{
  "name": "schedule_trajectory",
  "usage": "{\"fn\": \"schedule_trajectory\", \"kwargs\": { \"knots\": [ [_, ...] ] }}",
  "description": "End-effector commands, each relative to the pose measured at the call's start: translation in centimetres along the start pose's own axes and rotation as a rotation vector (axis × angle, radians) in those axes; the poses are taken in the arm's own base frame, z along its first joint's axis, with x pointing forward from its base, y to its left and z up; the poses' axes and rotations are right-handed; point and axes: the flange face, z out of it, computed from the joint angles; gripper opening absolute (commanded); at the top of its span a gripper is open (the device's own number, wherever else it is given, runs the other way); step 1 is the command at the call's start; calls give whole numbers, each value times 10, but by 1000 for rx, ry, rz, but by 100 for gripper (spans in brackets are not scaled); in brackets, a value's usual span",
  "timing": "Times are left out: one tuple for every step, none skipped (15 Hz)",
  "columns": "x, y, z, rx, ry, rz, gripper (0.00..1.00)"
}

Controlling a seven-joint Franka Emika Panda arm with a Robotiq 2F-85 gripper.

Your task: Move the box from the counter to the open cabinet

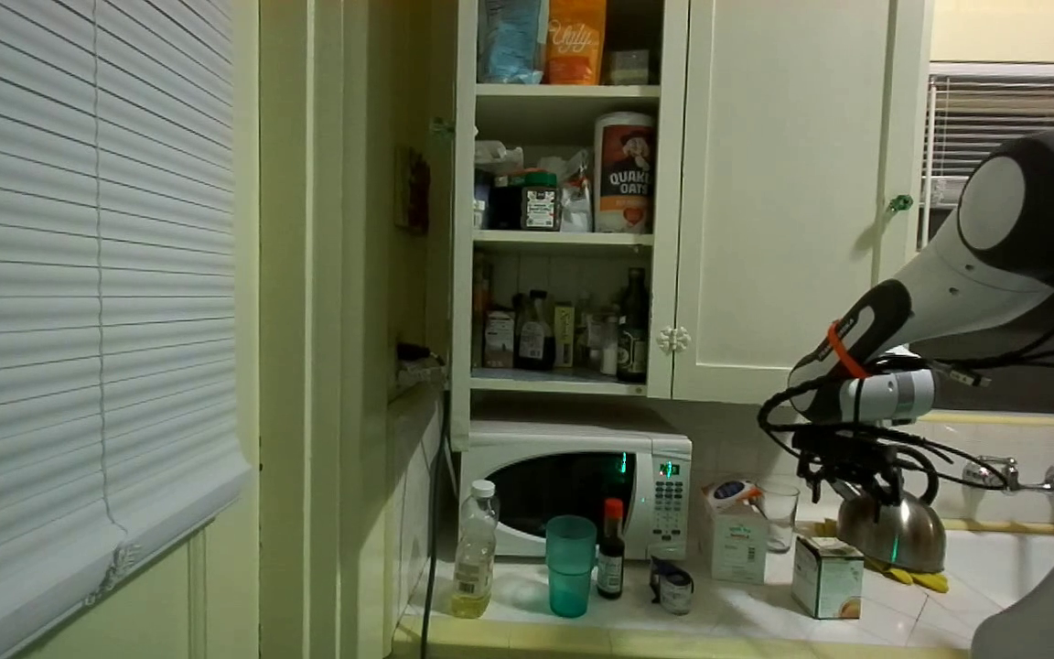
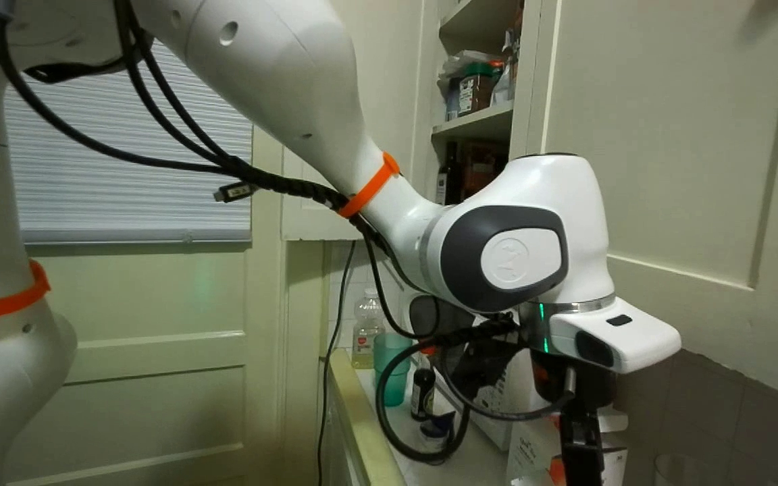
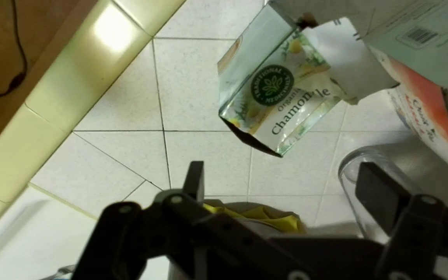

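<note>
Cabinet (image 1: 671,183) holds bottles (image 1: 536,334), jar (image 1: 540,206), orange packet (image 1: 575,41); box (image 3: 278,93) on counter (image 3: 196,85), contents hidden; pincer (image 3: 284,181) spread apart.

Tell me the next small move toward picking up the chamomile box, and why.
Probably slide the gripper across, without lowering it, until it hovers over the chamomile box. In the wrist view the jaws stand open and hold nothing, and the box, on the counter, lies beyond their tips rather than between them.

Wht arm (image 2: 325,101), dk-grey joint surround (image 2: 462,260); orange straps (image 2: 370,185), blk cables (image 2: 281,180)
</note>
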Motion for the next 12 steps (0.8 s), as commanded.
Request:
{"fn": "schedule_trajectory", "kwargs": {
  "knots": [
    [8, -8, 14, -97, -32, 168, 100],
    [4, -9, 17, -122, -55, 210, 100],
    [0, -9, 19, -145, -77, 254, 100],
    [-5, -7, 21, -168, -104, 295, 100],
    [-10, -5, 23, -184, -142, 334, 100],
    [-5, -6, 21, -147, -99, 258, 100],
    [-7, -7, 22, -153, -104, 262, 100],
    [-7, -8, 21, -152, -104, 259, 100],
    [-7, -8, 21, -152, -103, 259, 100],
    [-7, -8, 21, -152, -103, 259, 100],
    [-6, -7, 21, -152, -103, 260, 100],
    [-6, -7, 21, -152, -103, 261, 100]
  ]
}}
